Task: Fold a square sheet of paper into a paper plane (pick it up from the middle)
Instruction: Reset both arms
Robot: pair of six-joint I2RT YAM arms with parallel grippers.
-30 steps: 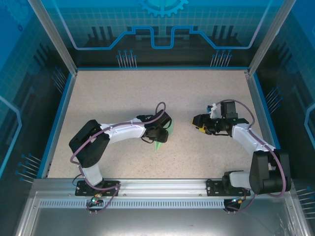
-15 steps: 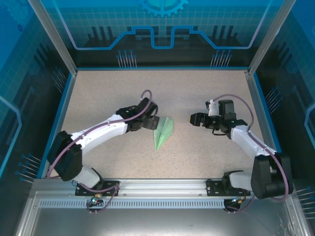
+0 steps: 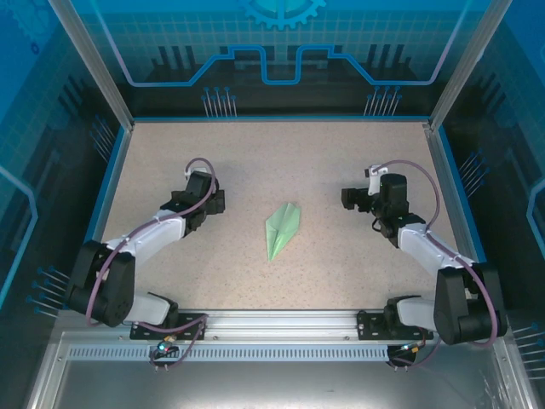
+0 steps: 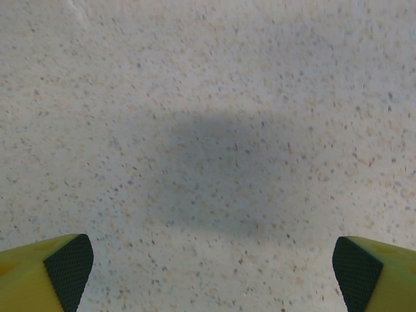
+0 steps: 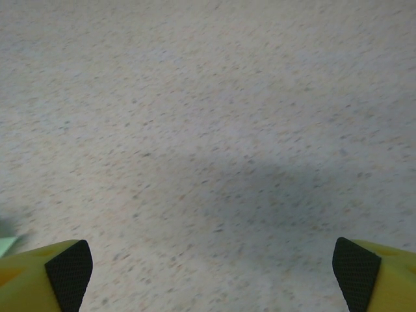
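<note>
two arms reach out over the speckled beige bench (image 3: 255, 153), one on each side of the paper plane (image 3: 282, 231), and neither touches it. the plane lies flat near the middle of the bench, a narrow pale green dart with a centre crease running its length. its pointed nose is turned toward the near edge and slightly left, and its wider tail toward the far right.

the left fingers (image 3: 218, 203) sit to the left of the plane, well apart from it and facing right. in the left wrist view the two yellow tips with black pads stand far apart in the bottom corners. only bare bench and a soft grey shadow lie between them, so they hold nothing.

the right fingers (image 3: 347, 197) sit to the right of the plane and a little farther back, also clear of it and facing left. in the right wrist view they are spread just as wide, with speckled bench between the pads and nothing gripped. a pale green sliver (image 5: 6, 244) shows at the left edge of that view, just above the left-hand pad; it is too small to tell more.
</note>
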